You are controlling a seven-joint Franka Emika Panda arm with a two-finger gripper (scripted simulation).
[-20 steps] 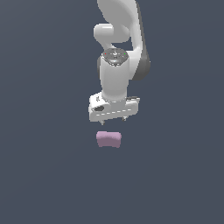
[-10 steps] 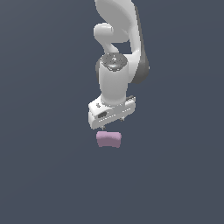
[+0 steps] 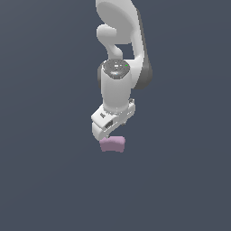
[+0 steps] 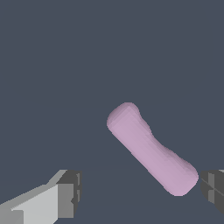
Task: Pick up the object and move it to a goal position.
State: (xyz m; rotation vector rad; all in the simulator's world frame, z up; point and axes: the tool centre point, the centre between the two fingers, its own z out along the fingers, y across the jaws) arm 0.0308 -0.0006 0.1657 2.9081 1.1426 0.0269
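Observation:
The object is a small pale pink-lilac block (image 3: 113, 145) with rounded corners, lying on the dark grey floor. My white gripper (image 3: 110, 136) hangs straight down just above it, its hand turned at an angle and covering the block's upper edge. In the wrist view the block (image 4: 151, 148) lies diagonally, with one end close to one dark fingertip (image 4: 213, 189) and the other fingertip (image 4: 69, 192) well away from it. The gripper (image 4: 141, 191) is open and empty, and I cannot tell whether the near fingertip touches the block.
A plain dark grey floor (image 3: 49, 180) surrounds the block on all sides. No other objects or edges show. The white arm (image 3: 119, 45) rises behind the hand.
The gripper has come down toward the block and its hand has turned about the vertical axis. The block has not moved.

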